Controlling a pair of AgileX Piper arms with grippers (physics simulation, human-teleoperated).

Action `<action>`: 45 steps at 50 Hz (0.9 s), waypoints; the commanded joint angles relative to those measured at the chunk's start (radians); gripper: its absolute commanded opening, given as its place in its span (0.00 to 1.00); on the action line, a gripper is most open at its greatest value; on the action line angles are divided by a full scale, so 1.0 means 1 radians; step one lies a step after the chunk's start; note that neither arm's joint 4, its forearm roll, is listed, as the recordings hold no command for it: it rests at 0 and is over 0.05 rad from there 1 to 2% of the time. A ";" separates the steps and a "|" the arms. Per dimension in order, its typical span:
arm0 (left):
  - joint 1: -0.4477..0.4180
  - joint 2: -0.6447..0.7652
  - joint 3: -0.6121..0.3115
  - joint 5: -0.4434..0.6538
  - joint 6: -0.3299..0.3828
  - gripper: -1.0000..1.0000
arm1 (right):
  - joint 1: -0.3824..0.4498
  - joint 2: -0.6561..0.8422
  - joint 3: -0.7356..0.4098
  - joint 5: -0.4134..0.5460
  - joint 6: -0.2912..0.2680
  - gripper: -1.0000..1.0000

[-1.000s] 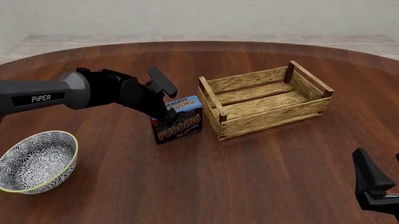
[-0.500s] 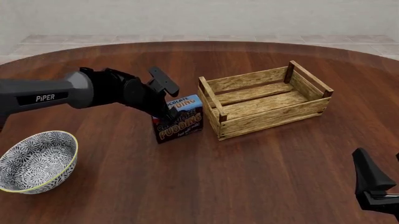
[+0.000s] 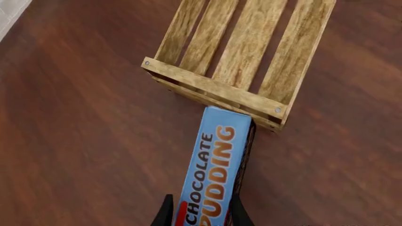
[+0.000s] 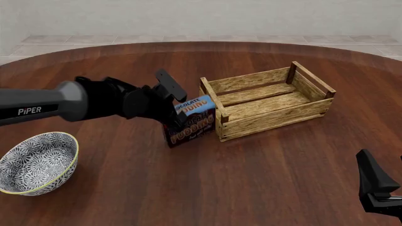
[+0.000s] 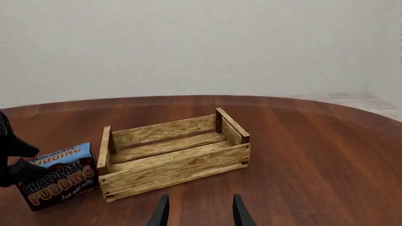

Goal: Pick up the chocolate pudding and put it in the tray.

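The chocolate pudding (image 4: 193,123) is a small carton with a blue top and a brown front. It stands tilted on the table right beside the short left end of the tray (image 4: 271,100), a light wooden slatted crate. My left gripper (image 4: 175,112) is shut on the carton's left end. In the left wrist view the black fingers (image 3: 164,214) clamp the pudding (image 3: 213,165), whose far end reaches the tray (image 3: 238,56) wall. My right gripper (image 5: 201,214) is open and holds nothing, well short of the tray (image 5: 172,160) and the pudding (image 5: 60,178).
A round black-and-white patterned bowl (image 4: 35,162) sits at the near left of the brown wooden table (image 4: 251,179). The right arm's gripper (image 4: 375,186) shows at the near right corner. The table's curved far edge runs behind the tray.
My left gripper has carried the carton a little to the right, up to the tray's left end, and the carton leans more. The right arm has stayed still.
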 commanded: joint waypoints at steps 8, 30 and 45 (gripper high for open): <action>0.009 -0.066 0.002 -0.028 0.024 0.00 | 0.001 -0.015 0.000 0.013 0.004 1.00; 0.075 -0.069 -0.097 0.068 0.089 0.00 | -0.002 -0.030 -0.003 0.026 0.010 1.00; 0.101 -0.103 -0.166 0.143 0.146 0.00 | -0.005 -0.044 -0.003 0.035 0.013 1.00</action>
